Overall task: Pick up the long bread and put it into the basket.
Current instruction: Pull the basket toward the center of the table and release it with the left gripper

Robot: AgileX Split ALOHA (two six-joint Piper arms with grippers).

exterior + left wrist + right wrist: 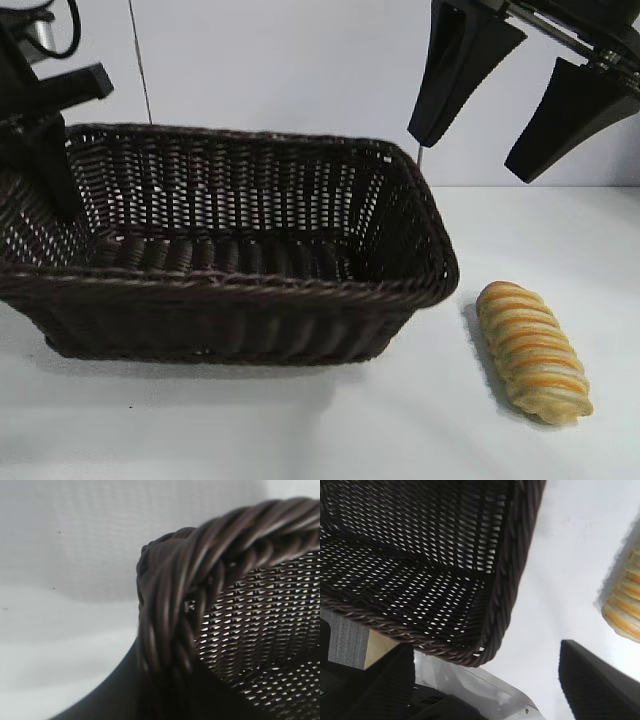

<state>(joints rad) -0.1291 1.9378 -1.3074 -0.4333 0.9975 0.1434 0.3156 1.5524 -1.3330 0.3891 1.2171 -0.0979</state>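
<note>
Beside the basket, striped tan long bread

The right gripper has two broad, matte black fingers, flat wedges tapering to blunt tips, fixed on a black bar with small metal fittings. The left arm is black and blocky, with a black cable looping beside a silvery-grey part.
</note>
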